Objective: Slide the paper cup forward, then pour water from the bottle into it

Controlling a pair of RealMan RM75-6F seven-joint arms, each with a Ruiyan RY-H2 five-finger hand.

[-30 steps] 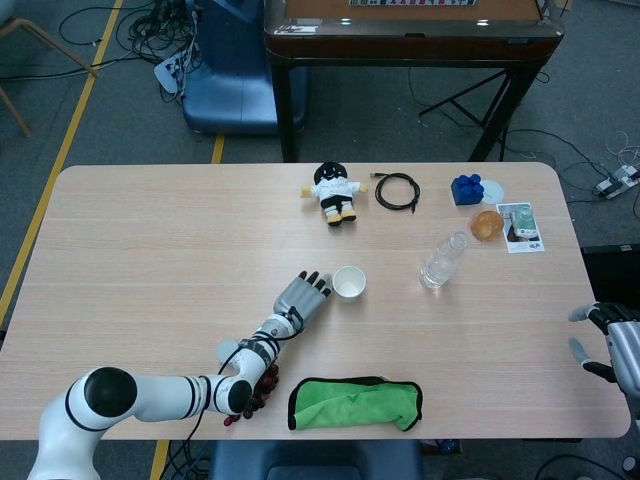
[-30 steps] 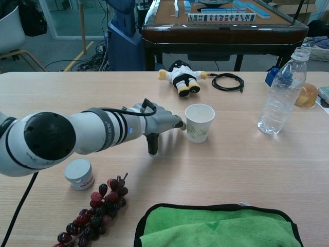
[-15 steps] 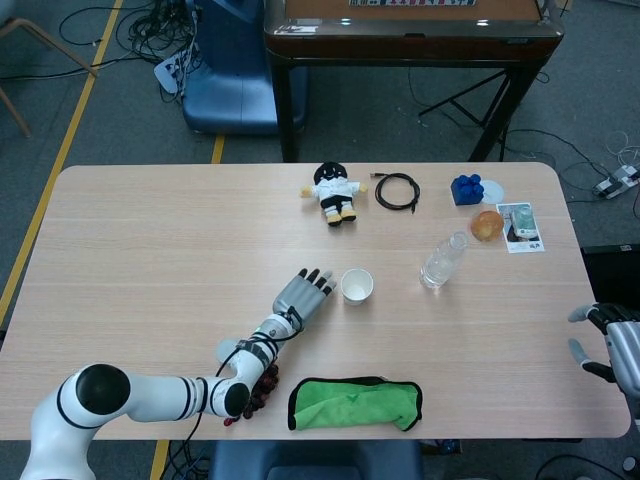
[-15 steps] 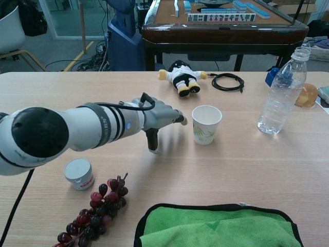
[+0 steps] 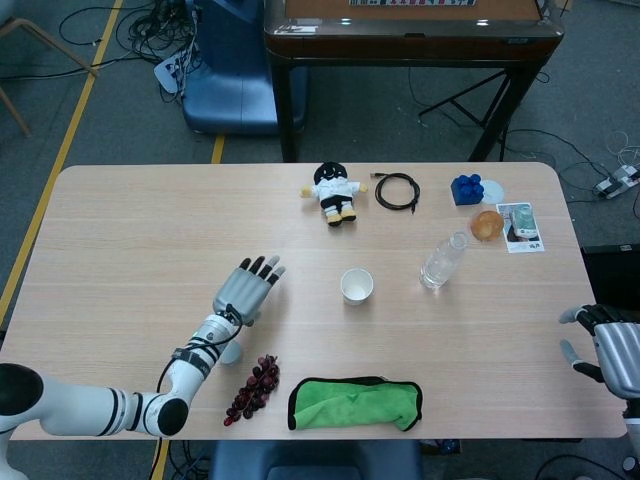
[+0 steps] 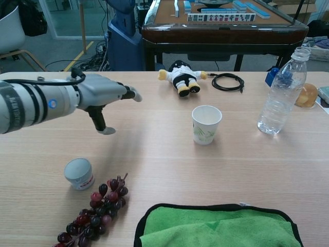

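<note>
The white paper cup [image 5: 356, 285] [image 6: 206, 124] stands upright near the table's middle, untouched. To its right stands the clear water bottle [image 5: 442, 261] [image 6: 282, 93], cap off. My left hand [image 5: 246, 289] [image 6: 103, 95] hovers well left of the cup, fingers spread, holding nothing. My right hand [image 5: 604, 354] hangs off the table's right edge, fingers apart and empty; the chest view does not show it.
Near the front edge lie a green cloth [image 5: 355, 403] [image 6: 221, 227], dark grapes [image 5: 253, 388] [image 6: 92, 213] and a small white can [image 6: 78, 173]. At the back sit a plush doll [image 5: 334, 192], a black cable [image 5: 397, 190], a small blue box [image 5: 467, 188], an orange ball [image 5: 487, 225] and a card [image 5: 522, 226].
The cup slid a little to the right, then my left hand drew back to the left and away from it. The right hand barely moved.
</note>
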